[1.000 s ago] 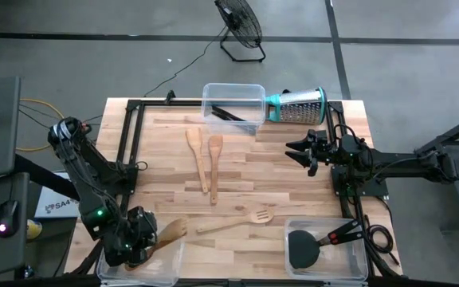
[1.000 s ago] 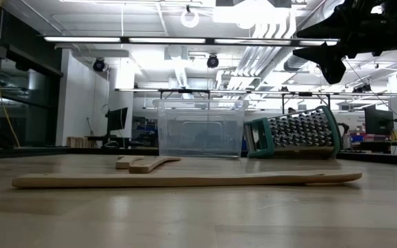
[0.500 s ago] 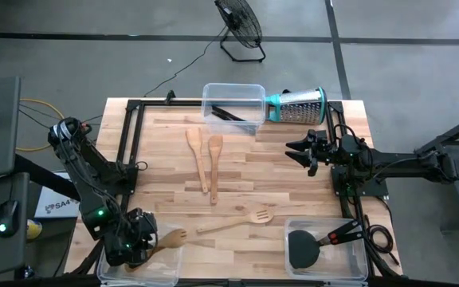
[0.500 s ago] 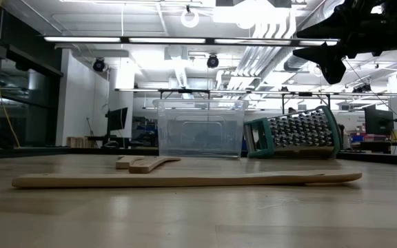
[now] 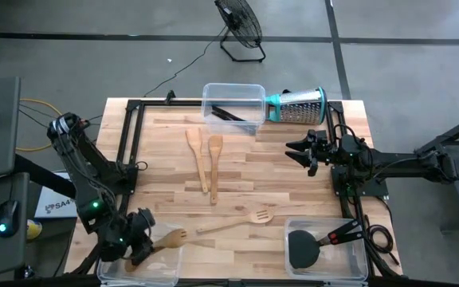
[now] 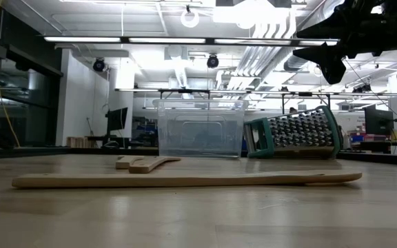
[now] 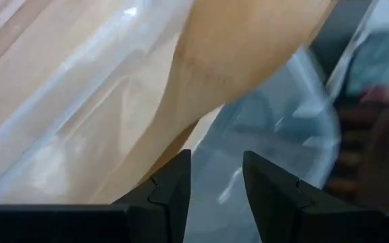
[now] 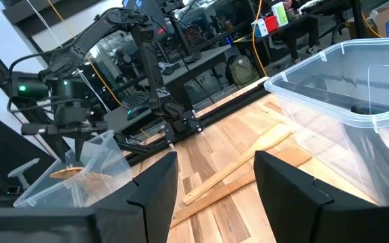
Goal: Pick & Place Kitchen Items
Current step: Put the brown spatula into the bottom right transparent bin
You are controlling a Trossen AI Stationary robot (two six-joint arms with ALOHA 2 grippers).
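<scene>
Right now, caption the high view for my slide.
Left end effector releases a wooden spoon into a clear bin; right end effector waits.

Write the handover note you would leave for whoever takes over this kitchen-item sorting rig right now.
Left hand: low over the near-left bin, wooden spoon at its tip; grip unclear.
Right hand: open, empty, hovering over the table's right side.
Done: black spatula in the near-right bin; thin black tool in the far bin.
Left: two wooden utensils side by side mid-table and the slotted wooden fork nearer the front. First confirm that the spoon ends up in its bin.
The grater lies beside the far bin.
</scene>
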